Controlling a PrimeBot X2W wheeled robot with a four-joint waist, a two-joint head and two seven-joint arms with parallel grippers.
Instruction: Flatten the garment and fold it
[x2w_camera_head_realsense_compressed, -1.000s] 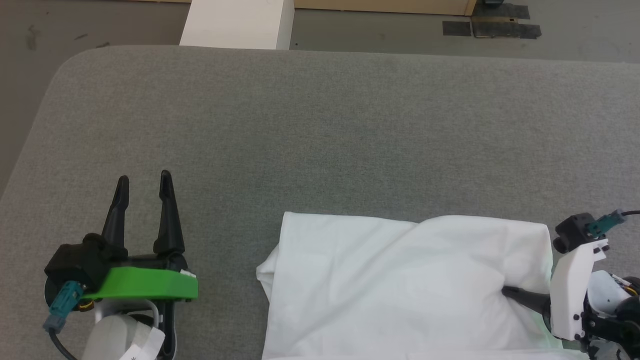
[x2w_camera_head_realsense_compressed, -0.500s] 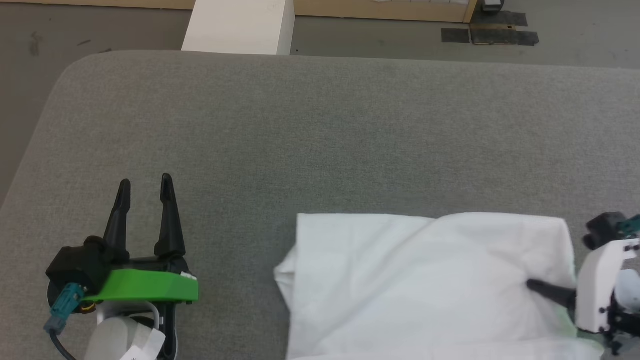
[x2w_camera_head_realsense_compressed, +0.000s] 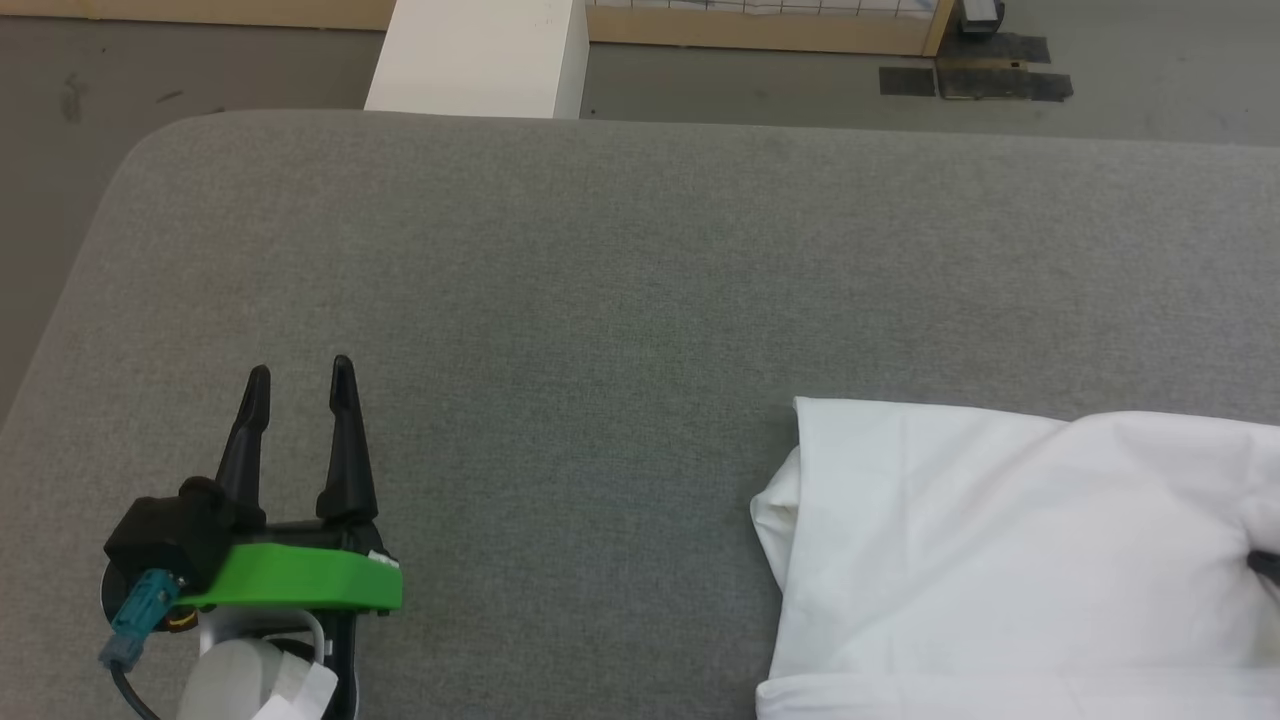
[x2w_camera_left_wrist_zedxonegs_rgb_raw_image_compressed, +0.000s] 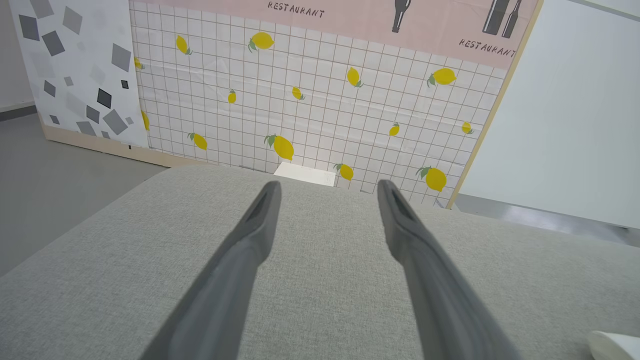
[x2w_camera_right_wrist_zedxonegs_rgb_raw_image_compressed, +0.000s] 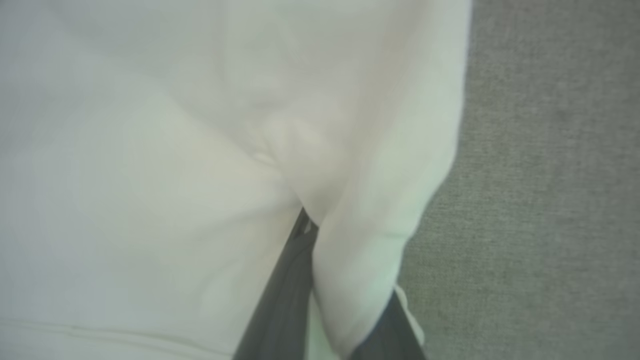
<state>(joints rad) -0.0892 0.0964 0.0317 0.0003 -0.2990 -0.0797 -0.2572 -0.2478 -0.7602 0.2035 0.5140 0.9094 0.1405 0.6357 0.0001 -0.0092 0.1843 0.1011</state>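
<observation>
Lemon-print wall (x2w_camera_left_wrist_zedxonegs_rgb_raw_image_compressed: 310, 100) is seen past the spread left tool (x2w_camera_left_wrist_zedxonegs_rgb_raw_image_compressed: 328, 185); from the right wrist, the garment (x2w_camera_right_wrist_zedxonegs_rgb_raw_image_compressed: 150, 150) is seen clamped by the right tool (x2w_camera_right_wrist_zedxonegs_rgb_raw_image_compressed: 330, 280).

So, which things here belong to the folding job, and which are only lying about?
Job: garment, lying on the grey padded surface; right gripper, shut on a fold of it; left gripper, open, off the cloth.
Lying about: white box beyond the far edge; lemon-patterned panel; dark tape patches on the floor.
</observation>
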